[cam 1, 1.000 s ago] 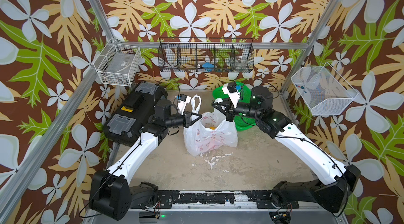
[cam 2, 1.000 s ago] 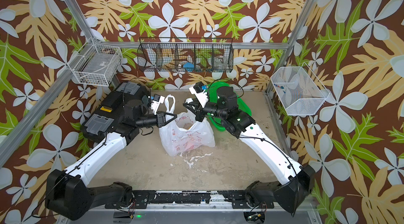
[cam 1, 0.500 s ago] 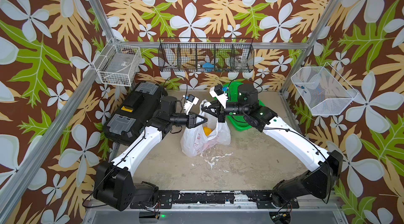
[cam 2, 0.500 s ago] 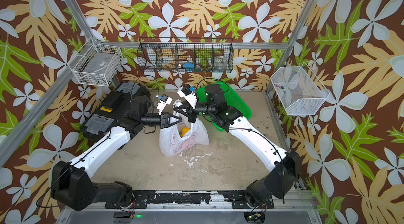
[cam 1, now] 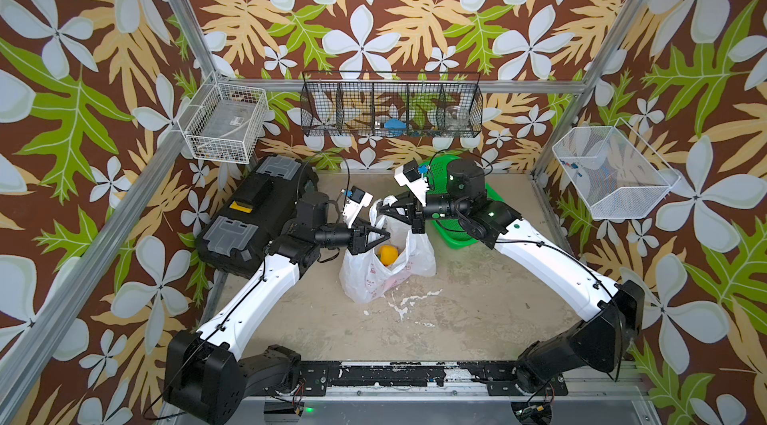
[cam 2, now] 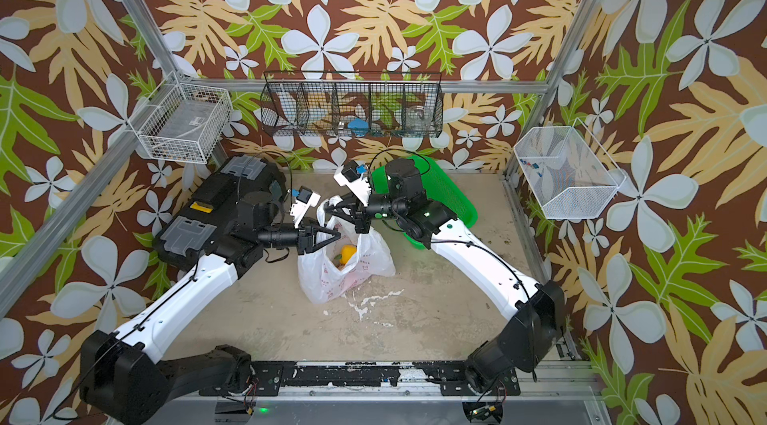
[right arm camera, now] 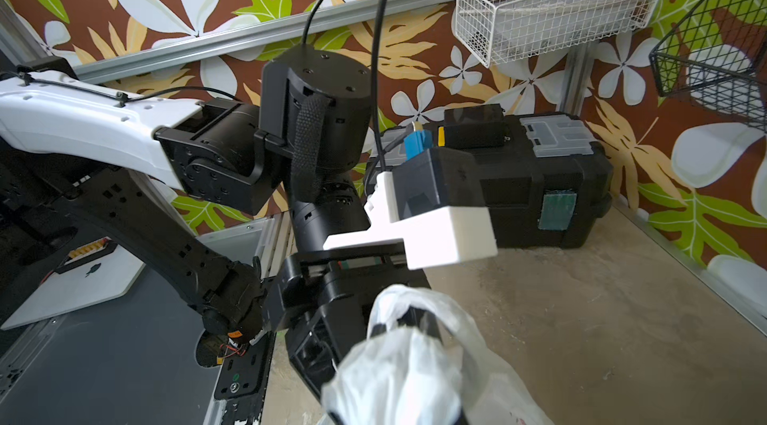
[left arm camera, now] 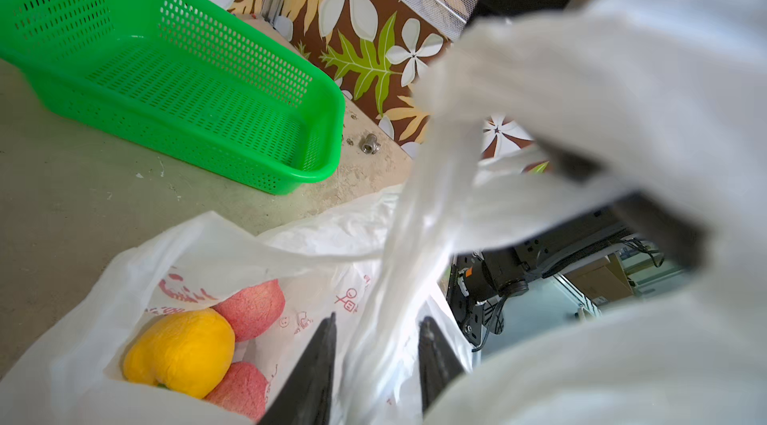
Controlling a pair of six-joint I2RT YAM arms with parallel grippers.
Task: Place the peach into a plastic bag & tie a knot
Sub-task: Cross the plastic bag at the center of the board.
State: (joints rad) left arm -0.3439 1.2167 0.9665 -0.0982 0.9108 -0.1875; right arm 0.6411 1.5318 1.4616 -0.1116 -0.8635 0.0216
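The plastic bag (cam 1: 386,277) stands mid-table in both top views, white with red print, its mouth gaping. Inside lie two pink-red peaches (left arm camera: 253,309) beside a yellow fruit (left arm camera: 180,350). My left gripper (left arm camera: 378,317) is open at the bag's left rim. A loose strip of the bag's film runs between its fingers, which stand apart. My right gripper (cam 1: 385,208) is shut on a bag handle, just behind the left one. In the right wrist view that handle drapes over the right gripper (right arm camera: 409,319) and hides most of it. A knot is not in view.
A green slotted basket (cam 1: 456,232) sits behind the right arm, empty in the left wrist view. A black toolbox (cam 1: 257,215) fills the left side. Wire baskets (cam 1: 224,124) hang on the walls. A small metal fitting (left arm camera: 369,144) lies by the green basket.
My right gripper has carried its handle left, close to the left gripper, and the bag has bunched narrower. The left gripper's jaws have opened off the film they were pinching.
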